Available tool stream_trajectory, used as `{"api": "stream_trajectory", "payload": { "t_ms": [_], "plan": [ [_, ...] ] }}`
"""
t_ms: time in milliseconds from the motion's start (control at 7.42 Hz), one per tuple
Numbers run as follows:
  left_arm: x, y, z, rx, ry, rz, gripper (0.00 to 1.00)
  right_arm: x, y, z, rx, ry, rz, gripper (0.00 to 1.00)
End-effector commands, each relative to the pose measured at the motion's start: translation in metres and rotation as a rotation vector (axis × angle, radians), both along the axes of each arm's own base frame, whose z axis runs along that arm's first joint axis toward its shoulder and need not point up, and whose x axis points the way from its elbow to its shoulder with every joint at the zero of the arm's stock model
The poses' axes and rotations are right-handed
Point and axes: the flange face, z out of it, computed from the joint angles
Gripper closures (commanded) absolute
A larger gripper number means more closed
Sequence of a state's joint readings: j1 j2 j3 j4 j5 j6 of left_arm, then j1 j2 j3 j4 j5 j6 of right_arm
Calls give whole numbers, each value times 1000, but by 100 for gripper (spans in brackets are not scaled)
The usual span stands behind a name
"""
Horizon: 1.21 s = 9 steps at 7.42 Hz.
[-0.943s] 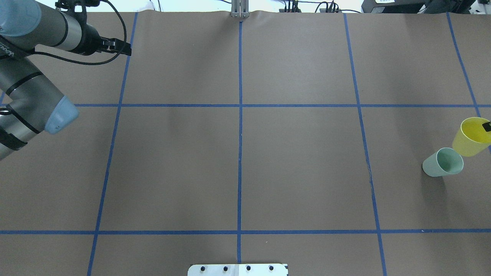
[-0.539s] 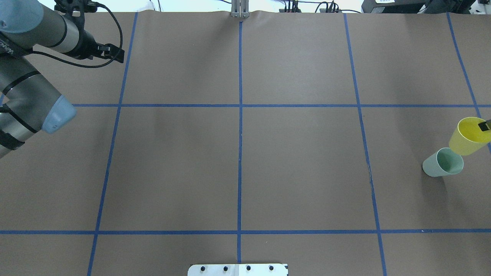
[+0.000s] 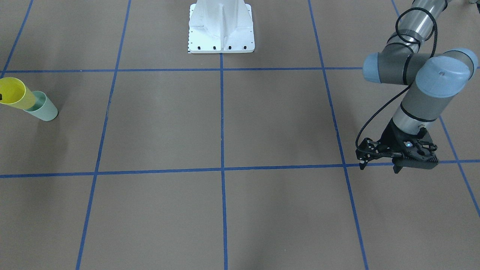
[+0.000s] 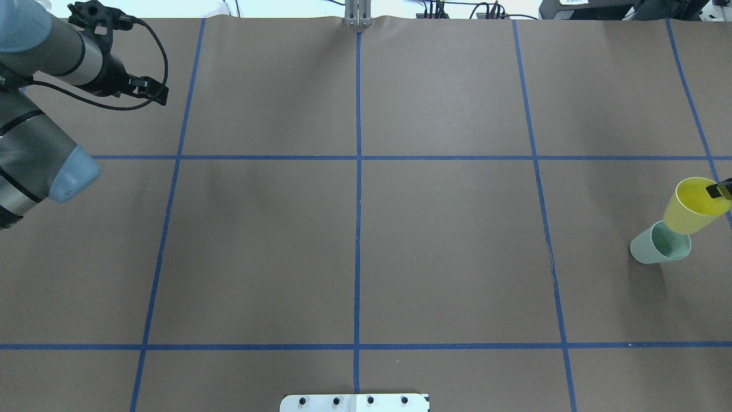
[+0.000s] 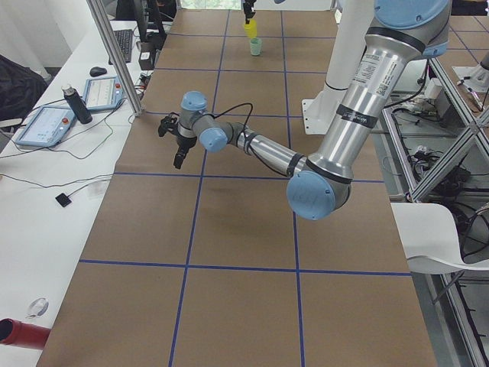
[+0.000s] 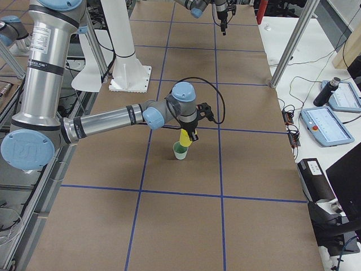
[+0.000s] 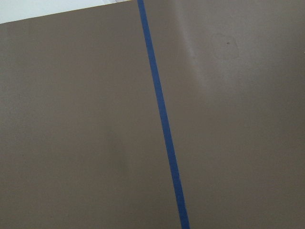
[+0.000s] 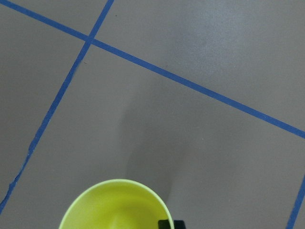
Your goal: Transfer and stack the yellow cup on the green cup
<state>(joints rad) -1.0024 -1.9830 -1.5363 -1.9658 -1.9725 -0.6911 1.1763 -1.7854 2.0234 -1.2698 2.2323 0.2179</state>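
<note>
The yellow cup hangs tilted at the table's far right, its base just over the rim of the green cup, which stands upright on the brown paper. My right gripper is shut on the yellow cup's rim, one finger inside it, mostly cut off by the frame edge. The front view shows the yellow cup overlapping the green cup. The right wrist view shows the yellow cup's mouth. My left gripper is open and empty above the far left of the table; it also shows in the front view.
Blue tape lines divide the brown paper into squares. The white robot base plate sits at the near middle edge. A metal post stands at the far edge. A side table with tablets lies beyond the far edge.
The yellow cup has moved slightly left and down toward the green cup and still overlaps its rim. The left arm has moved left and a little toward the near edge.
</note>
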Motion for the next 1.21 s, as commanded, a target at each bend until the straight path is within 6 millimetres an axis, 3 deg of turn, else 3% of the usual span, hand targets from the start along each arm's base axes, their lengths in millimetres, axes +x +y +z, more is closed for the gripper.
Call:
{"api": "stream_trajectory", "payload": {
  "t_ms": [0,1078],
  "plan": [
    [-1,0,1,-1,-2,1,0,-7,0,9,-10,7,-22,100],
    [-5,-2,2,-2,-3,-7,0,-21,1,23,-30,20,-58,100]
  ]
}}
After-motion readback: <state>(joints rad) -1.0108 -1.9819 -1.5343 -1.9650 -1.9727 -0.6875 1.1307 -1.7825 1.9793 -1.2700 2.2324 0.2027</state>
